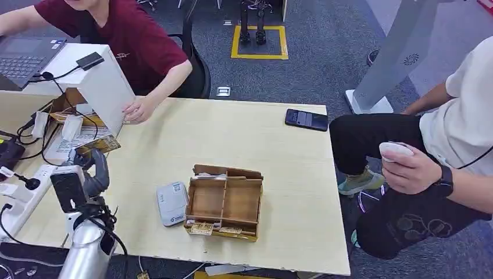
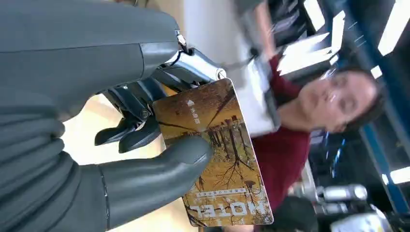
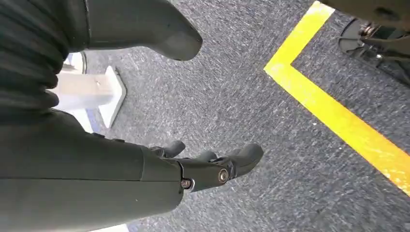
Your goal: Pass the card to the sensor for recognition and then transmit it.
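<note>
Left hand (image 2: 121, 145) pinches the card (image 2: 215, 154) between thumb and fingers, long axis jutting outward, sensor (image 1: 171, 203) lying to its right on the worktop (image 1: 232, 133) (right hand (image 3: 203, 166) hangs slack, holding nothing).

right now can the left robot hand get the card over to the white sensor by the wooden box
Probably yes. The left robot hand holds the card above the table's left side, and the bare tabletop between it and the white sensor looks free of obstacles.

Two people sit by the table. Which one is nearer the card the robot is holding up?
The person in the dark red shirt, at the table's far left corner. The card in the left hand is raised toward them; the white-shirted person sits far right.
</note>
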